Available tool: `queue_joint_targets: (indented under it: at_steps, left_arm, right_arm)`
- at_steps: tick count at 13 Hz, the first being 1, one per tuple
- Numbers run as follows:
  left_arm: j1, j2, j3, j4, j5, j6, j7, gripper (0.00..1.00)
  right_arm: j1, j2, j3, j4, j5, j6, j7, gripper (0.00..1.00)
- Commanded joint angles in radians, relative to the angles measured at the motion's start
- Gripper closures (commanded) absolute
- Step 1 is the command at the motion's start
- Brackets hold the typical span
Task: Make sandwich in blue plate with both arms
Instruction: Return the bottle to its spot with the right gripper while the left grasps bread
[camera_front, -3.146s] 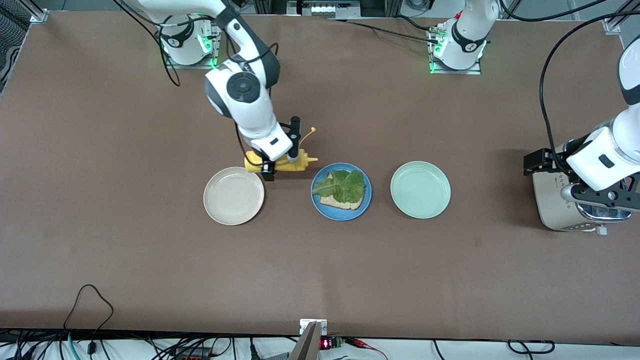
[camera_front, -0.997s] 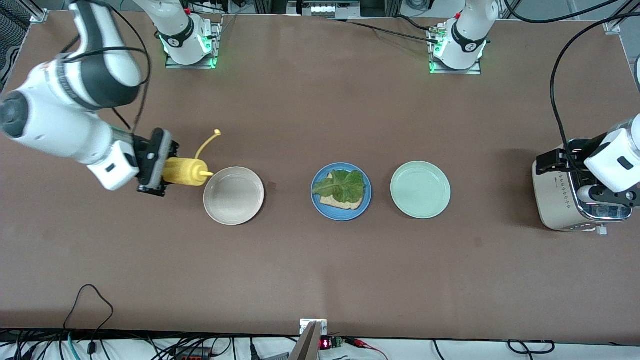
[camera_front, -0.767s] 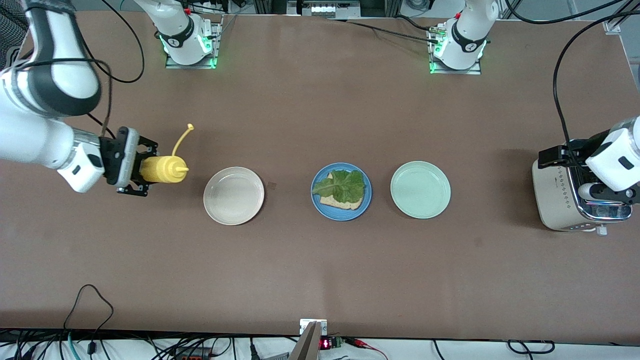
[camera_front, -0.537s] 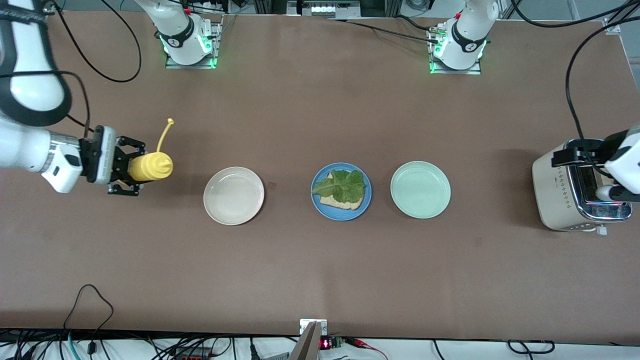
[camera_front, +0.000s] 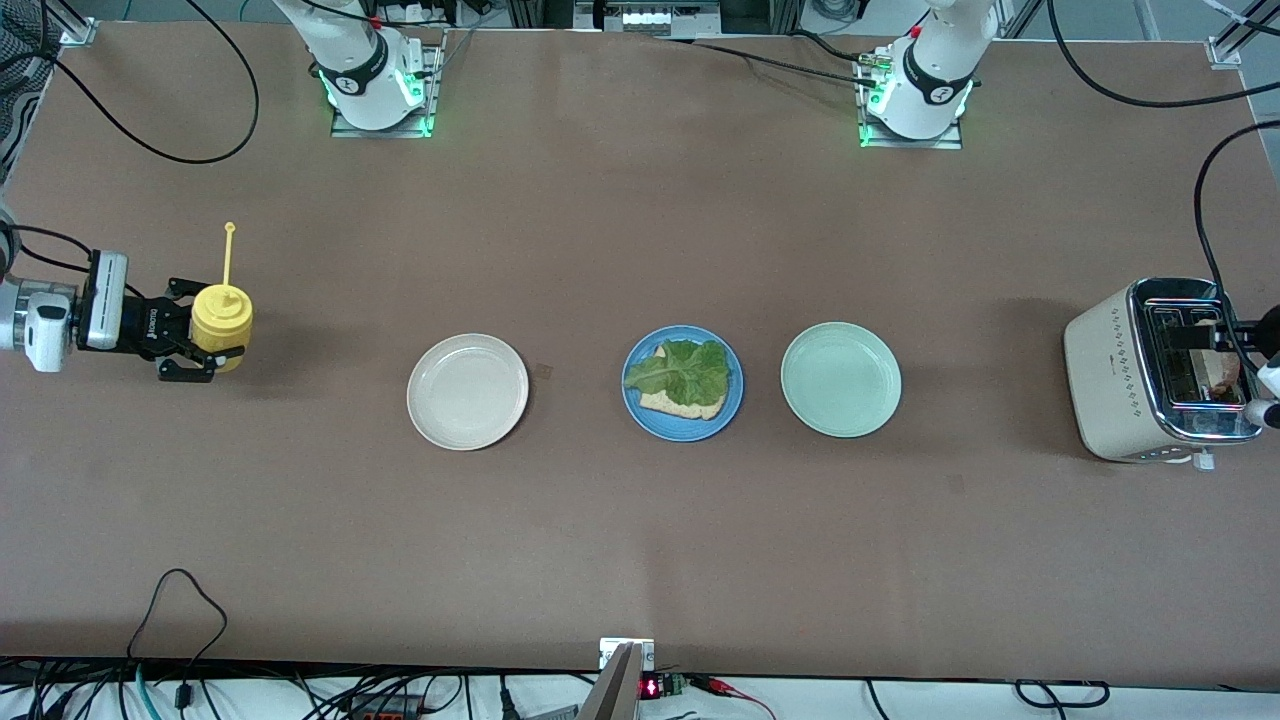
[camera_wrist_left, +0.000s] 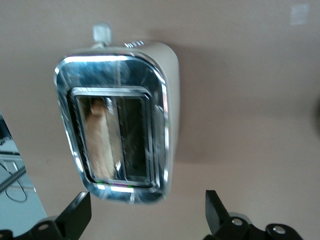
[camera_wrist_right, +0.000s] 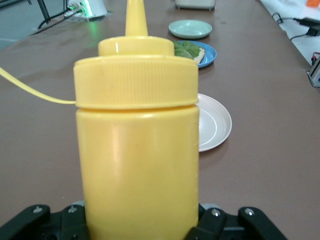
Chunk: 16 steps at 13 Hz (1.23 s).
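Yellow sauce bottle (camera_front: 221, 316) was pinched upright by the right gripper (camera_front: 197, 345) for parking; the left gripper (camera_wrist_left: 145, 217), spread wide, hovered over the toaster (camera_front: 1120, 380) for bread (camera_wrist_left: 99, 142).

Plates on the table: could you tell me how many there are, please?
3, in a row. The cream-white plate lies toward the right arm's end, the blue plate with bread and lettuce sits in the middle, and the mint-green plate lies toward the left arm's end. None looks hidden.

Our right gripper (camera_front: 205, 340) clamps a yellow bottle (camera_front: 222, 318) upright, our left gripper (camera_wrist_left: 145, 220) hovers spread wide above the toaster (camera_wrist_left: 117, 125)
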<state>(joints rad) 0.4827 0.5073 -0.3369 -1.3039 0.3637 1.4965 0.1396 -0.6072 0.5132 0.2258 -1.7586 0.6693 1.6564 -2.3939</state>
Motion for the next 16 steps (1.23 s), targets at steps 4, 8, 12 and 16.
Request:
queue_joint_targets:
  at_steps: [4, 8, 12, 16]
  left_arm:
    - [0.117, -0.021, -0.016, -0.167, 0.030, 0.208, 0.090, 0.00]
    - [0.165, -0.030, -0.014, -0.244, 0.032, 0.290, 0.149, 0.21]
    - [0.186, -0.068, -0.014, -0.313, 0.030, 0.309, 0.153, 0.79]
    - [0.191, -0.069, -0.019, -0.304, 0.030, 0.297, 0.153, 0.99]
  right_arm:
    - [-0.107, 0.183, -0.003, 0.062, 0.052, -0.107, -0.188, 1.00]
    - [-0.155, 0.267, -0.003, 0.083, 0.061, -0.135, -0.208, 1.00]
    - [-0.195, 0.370, -0.002, 0.120, 0.076, -0.173, -0.211, 1.00]
    - [-0.207, 0.401, -0.003, 0.146, 0.088, -0.198, -0.192, 0.12]
